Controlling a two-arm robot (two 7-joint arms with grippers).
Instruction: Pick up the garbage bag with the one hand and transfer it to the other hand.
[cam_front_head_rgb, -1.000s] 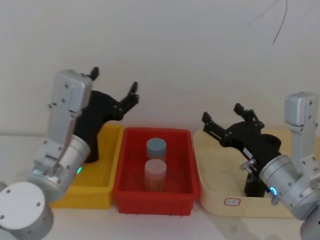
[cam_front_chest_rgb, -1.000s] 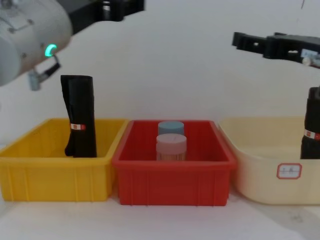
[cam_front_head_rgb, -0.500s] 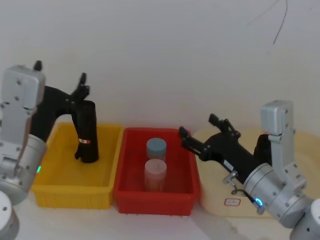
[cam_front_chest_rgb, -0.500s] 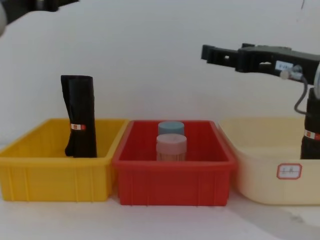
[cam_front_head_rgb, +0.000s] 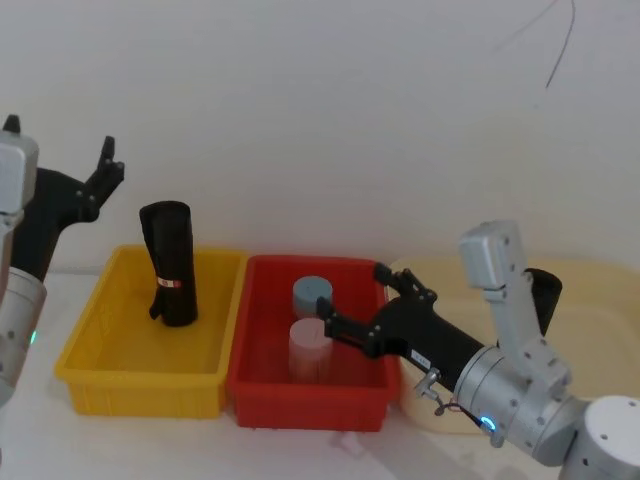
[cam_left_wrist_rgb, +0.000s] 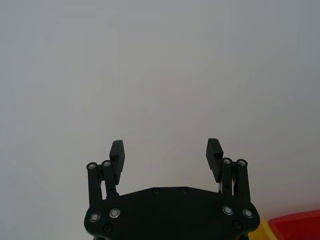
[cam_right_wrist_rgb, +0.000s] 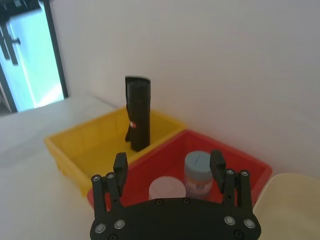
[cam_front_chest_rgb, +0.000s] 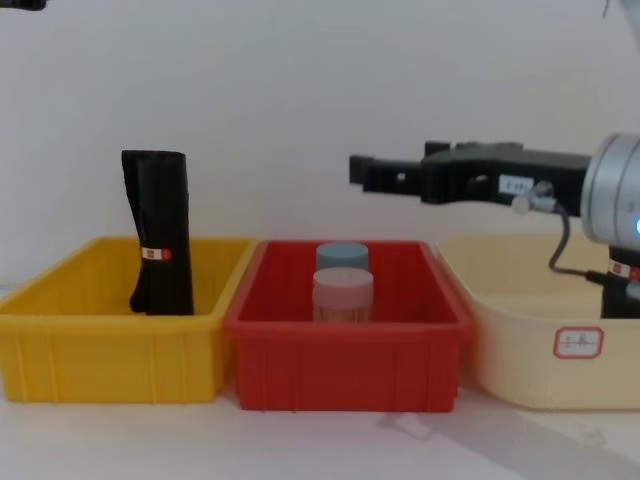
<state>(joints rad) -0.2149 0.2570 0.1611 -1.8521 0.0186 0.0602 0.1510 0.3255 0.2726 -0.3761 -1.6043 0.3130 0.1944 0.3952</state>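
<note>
left gripper (cam_front_head_rgb: 60, 150): fingers spread wide, nothing between them
garbage bag (cam_front_head_rgb: 170, 262): upright in the yellow bin (cam_front_head_rgb: 140, 390), lower than the left fingers, to their right, not touching
right gripper (cam_front_head_rgb: 355, 297): fingers apart, empty, over the red bin (cam_front_head_rgb: 310, 402)
pink jar (cam_front_head_rgb: 310, 345), blue jar (cam_front_head_rgb: 312, 293): just below the right fingers

Left tool (cam_left_wrist_rgb: 165, 150) held high, fingers apart, right tool (cam_right_wrist_rgb: 168, 160) extended forward, level, fingers apart
</note>
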